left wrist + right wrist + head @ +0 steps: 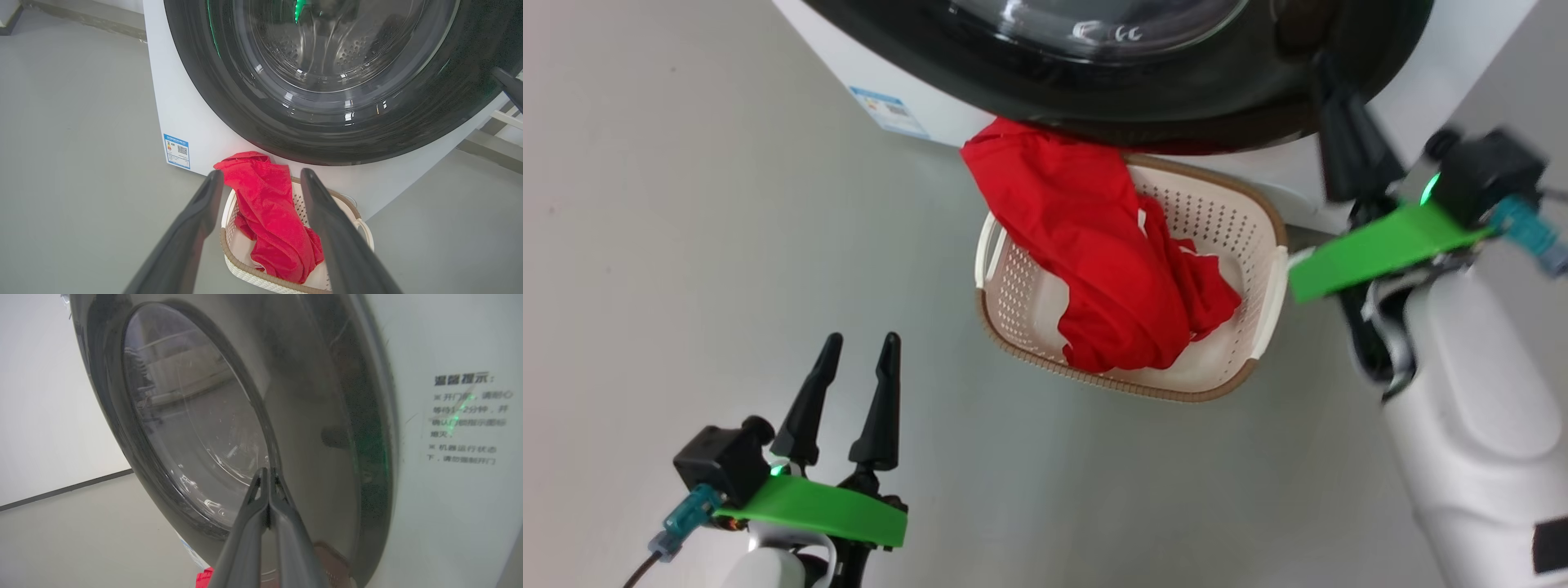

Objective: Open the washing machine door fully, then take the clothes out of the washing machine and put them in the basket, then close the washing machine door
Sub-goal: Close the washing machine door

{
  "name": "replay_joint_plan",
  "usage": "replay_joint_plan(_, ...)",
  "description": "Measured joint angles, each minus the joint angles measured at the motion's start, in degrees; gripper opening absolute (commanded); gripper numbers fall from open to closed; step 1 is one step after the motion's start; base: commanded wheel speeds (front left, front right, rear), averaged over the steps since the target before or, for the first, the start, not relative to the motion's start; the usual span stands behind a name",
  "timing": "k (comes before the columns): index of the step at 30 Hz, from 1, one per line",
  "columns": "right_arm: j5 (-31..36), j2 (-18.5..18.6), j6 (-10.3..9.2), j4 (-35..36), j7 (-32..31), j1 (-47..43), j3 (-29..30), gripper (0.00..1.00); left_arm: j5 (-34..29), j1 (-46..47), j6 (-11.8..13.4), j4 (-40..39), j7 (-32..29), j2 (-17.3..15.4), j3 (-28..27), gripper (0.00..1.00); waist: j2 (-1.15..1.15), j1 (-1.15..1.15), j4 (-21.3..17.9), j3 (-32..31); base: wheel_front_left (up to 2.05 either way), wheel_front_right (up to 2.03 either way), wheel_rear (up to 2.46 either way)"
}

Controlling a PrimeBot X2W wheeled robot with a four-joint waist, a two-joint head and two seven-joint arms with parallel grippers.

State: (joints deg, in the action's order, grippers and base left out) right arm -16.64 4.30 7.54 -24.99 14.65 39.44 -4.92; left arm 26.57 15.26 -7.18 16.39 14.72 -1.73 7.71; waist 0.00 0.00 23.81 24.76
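Note:
The washing machine (pixel 849 57) (pixel 179 110) (pixel 449 498) stands at the top of the head view. Its door (pixel 1176 90) (pixel 229 106) (pixel 310 396) lies against the white front. On the floor below it sits the basket (pixel 1217 220) (pixel 245 273), holding the red clothes (pixel 1111 261) (pixel 273 216) (pixel 203 577). One end of the clothes hangs over the basket's far rim. My left gripper (pixel 863 339) (pixel 261 173) is open and empty, well short of the basket. My right gripper (pixel 1331 82) (pixel 267 470) is shut, its tips at the door's black rim beside the glass.
Grey floor surrounds the machine and basket. A blue label (pixel 889 110) (pixel 177 150) is stuck low on the machine's front, and printed text (pixel 466 416) sits beside the door. My pale right forearm (pixel 1470 408) rises at the right of the basket.

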Motion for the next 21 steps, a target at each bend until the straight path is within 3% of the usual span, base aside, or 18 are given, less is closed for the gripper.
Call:
replay_joint_plan(5,-1.2,-0.3,0.0,0.7,0.0,-6.8,-2.6,0.04,-1.6,-0.4,0.0,0.4,0.0,0.0,-1.7,1.0,0.0,0.0,-1.4,-2.4,0.0,0.0,0.0)
replay_joint_plan(6,-1.2,-0.3,0.0,1.0,0.0,-7.9,-3.0,0.19,-1.7,-0.7,0.0,0.4,0.0,0.0,-2.1,1.0,0.0,0.0,-1.7,-2.9,0.0,0.0,0.0)
replay_joint_plan(9,-1.5,-0.4,0.0,2.3,0.0,-10.8,-3.3,0.47,-2.7,-2.1,0.0,0.5,0.0,0.0,-2.9,1.0,0.0,0.0,-2.8,-4.3,0.0,0.0,0.0)
replay_joint_plan(10,-1.5,-0.4,0.0,2.6,0.0,-11.7,-3.4,0.73,-3.3,-2.5,0.0,0.6,0.0,0.0,-3.2,1.0,0.0,0.0,-3.2,-4.9,0.0,0.0,0.0)
replay_joint_plan(12,-1.5,-0.5,0.0,3.3,0.0,-13.8,-3.4,1.0,-4.3,-3.0,0.0,0.8,0.0,0.0,-3.8,1.0,0.0,0.0,-4.0,-5.9,0.0,0.0,0.0)
replay_joint_plan(21,-1.9,-0.6,0.0,5.9,0.0,-22.3,-3.0,1.0,-5.8,-5.4,0.0,0.8,0.0,-0.9,-5.5,1.0,0.0,0.0,-7.9,-10.0,0.0,0.0,0.0)
